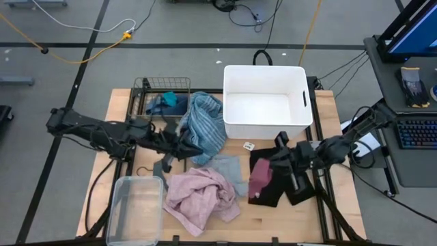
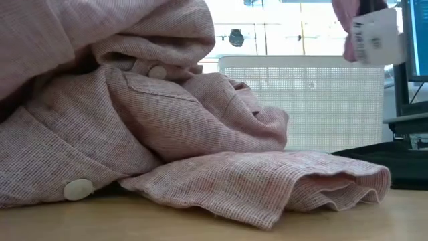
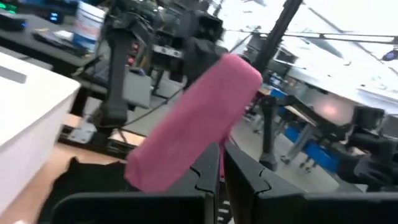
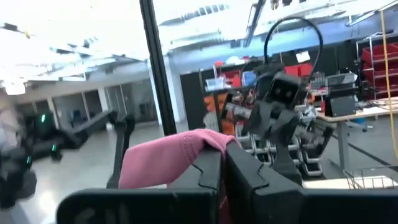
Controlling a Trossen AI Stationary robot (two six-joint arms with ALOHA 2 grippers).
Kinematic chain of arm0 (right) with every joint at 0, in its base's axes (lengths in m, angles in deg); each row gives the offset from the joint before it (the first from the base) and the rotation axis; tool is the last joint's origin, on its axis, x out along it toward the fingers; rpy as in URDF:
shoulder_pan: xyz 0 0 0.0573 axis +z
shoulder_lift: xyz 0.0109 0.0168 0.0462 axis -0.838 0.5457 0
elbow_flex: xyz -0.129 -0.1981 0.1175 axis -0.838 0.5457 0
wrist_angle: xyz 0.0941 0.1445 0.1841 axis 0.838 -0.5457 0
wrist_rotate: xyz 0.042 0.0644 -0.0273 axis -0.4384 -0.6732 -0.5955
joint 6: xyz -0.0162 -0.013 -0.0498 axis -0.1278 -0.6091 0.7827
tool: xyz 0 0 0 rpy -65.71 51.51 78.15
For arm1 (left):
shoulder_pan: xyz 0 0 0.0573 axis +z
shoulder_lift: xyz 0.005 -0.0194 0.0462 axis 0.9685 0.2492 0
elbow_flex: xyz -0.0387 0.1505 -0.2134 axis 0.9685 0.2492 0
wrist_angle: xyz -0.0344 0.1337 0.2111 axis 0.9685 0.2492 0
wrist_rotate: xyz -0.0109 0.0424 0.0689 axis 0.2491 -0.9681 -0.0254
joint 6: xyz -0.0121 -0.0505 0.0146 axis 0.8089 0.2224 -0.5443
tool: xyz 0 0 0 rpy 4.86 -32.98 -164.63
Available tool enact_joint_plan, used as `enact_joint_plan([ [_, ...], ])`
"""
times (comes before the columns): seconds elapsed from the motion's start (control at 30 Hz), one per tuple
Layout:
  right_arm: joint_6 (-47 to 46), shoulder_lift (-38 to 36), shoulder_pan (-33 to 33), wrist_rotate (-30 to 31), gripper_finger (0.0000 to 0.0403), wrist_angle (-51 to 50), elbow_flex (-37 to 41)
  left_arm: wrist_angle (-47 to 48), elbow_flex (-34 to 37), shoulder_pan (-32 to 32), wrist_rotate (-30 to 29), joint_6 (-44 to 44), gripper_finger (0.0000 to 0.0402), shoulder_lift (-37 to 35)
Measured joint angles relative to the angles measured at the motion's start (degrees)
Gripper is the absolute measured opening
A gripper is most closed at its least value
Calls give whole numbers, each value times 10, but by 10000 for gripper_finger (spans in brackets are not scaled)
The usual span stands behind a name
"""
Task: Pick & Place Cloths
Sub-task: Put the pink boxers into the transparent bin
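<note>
In the high view the left arm reaches in from the left. The left gripper [image 1: 183,147] is at the near edge of the striped towel [image 1: 205,126], which lies between the wire basket [image 1: 145,92] and the white bin [image 1: 266,102]. A teal piece [image 1: 164,102] sits in the basket. Only the left wrist view shows the left fingers [image 3: 186,186]: a narrow slit, with nothing visible in it.

Nearer the front edge are a clear tub [image 1: 135,208] and the pink cloth [image 1: 201,195]. That cloth fills most of the low view, buttons showing, and hides the left arm there.

Right of it, the right gripper [image 1: 272,164] hovers over the black shorts [image 1: 283,188]. Its fingers are clamped on the maroon cloth [image 1: 259,179]. From above, the cloth seems to lie on the shorts. The low view shows it raised, its white tag [image 2: 374,40] hanging at bin-top height. The right wrist view shows it draped from the pinched fingers [image 4: 205,168].
</note>
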Motion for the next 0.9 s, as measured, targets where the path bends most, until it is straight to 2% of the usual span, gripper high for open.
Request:
enact_joint_plan([
  [0.23, -128, 0, 0, -5, 0, 16, -11, -23, 0, -13, 2, 3, 21, 76],
  [0.47, -266, 0, 0, -85, 0, 7, -60, -58, 0, -26, 4, 32, 21, 157],
  [0.57, -302, 0, 0, -119, 0, -13, -84, -101, 0, -31, 23, 46, 21, 190],
  [0.77, -341, 0, 0, -123, 0, -111, -131, -188, 0, -38, 32, 64, 22, 236],
  [0.9, -346, 1, 0, -136, 0, -121, -143, -246, 0, -43, 30, 63, 35, 253],
])
